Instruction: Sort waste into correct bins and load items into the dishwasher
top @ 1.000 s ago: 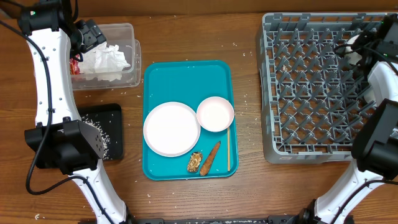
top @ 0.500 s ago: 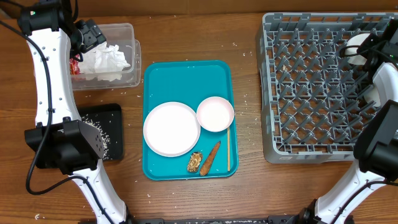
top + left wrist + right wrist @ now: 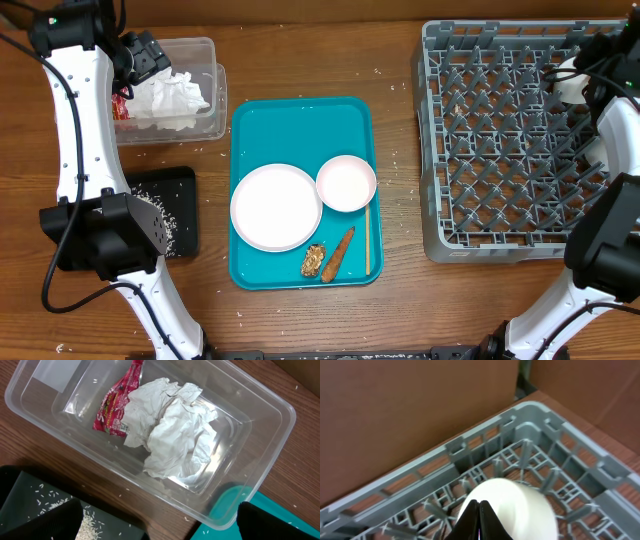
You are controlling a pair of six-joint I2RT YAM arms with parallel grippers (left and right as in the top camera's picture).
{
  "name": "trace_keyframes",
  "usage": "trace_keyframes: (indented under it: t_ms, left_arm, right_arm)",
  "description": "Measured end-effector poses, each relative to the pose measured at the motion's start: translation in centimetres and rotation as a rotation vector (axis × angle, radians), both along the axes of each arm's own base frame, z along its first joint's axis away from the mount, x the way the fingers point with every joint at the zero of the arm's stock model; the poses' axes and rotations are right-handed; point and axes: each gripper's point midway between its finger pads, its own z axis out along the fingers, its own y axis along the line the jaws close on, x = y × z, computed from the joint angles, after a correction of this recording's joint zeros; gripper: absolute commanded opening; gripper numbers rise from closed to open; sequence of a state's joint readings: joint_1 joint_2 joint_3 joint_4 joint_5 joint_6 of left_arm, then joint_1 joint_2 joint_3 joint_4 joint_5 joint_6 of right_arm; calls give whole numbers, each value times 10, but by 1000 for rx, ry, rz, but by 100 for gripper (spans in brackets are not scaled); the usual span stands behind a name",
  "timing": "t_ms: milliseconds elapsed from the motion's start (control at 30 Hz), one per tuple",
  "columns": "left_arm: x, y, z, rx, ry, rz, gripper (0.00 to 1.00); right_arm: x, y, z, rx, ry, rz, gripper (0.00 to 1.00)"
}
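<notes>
Two arms are in view, and only one shows any change.

Overhead: within the last second the right gripper [image 3: 577, 80] has shifted slightly over the rack's [image 3: 500, 150] far right corner, and the cup [image 3: 563, 85] has stayed in place. We judge the cup is already placed and released. The left gripper [image 3: 147, 52] has not moved from above the tub [image 3: 208, 60]. The teal tray [image 3: 300, 125] holds the plate [image 3: 275, 207], bowl [image 3: 346, 183], carrot stick [image 3: 338, 255], lump [image 3: 313, 260] and a thin stick [image 3: 367, 240]. The black tray [image 3: 185, 190] holds crumbs [image 3: 160, 215].

Left wrist: the jaws stand wide apart and empty. The tub below contains napkins [image 3: 170, 425] and a wrapper [image 3: 117, 402].

Right wrist: the jaws are pressed together at the cup, which we judge not gripped, low over the rack's lattice.
</notes>
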State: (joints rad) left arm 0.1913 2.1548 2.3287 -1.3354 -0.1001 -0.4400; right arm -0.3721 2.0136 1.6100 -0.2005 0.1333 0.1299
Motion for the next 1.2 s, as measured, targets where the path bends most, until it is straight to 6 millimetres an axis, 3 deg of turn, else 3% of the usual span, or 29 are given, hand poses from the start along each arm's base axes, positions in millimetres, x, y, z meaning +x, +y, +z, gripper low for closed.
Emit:
trace_keyframes:
  t_ms: [367, 833, 1200]
  left_arm:
    - [0, 0, 0, 0, 0, 0, 100]
    - [0, 0, 0, 0, 0, 0, 100]
    - [0, 0, 0, 0, 0, 0, 100]
  right_arm:
    - [0, 0, -46, 37, 88, 3, 4]
    - [-12, -6, -59, 54, 147, -19, 4]
    - [-30, -31, -57, -53, 209, -156, 4]
